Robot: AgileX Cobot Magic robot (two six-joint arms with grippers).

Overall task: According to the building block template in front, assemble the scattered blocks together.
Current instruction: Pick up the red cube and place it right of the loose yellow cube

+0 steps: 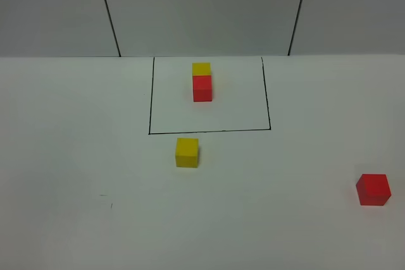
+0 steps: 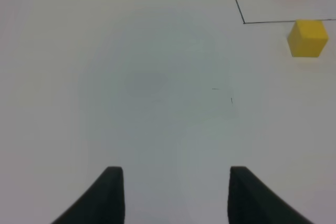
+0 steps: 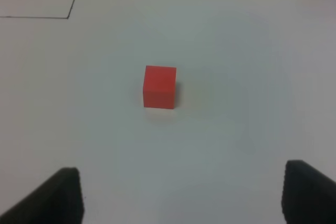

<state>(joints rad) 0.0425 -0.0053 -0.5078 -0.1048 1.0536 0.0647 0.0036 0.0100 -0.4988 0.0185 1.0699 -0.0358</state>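
Template pair [image 1: 202,81] inside its black outline [image 1: 209,131] at the back of the white table [image 1: 76,156], loose yellow cube [image 1: 187,152] just outside that outline, loose red cube [image 1: 373,190] well apart to the right (ahead of the right gripper [image 3: 181,192], jaws spread, empty), left gripper [image 2: 173,192] pressed together, gripping nothing.

High view looking down across the table [image 1: 76,207], wrist views lower, left sharing yellow cube [image 2: 307,38], right sharing red cube [image 3: 159,87]

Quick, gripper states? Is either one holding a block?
Left gripper: closed, holding nothing.
Right gripper: open, holding nothing; the loose red cube sits apart from it, untouched.
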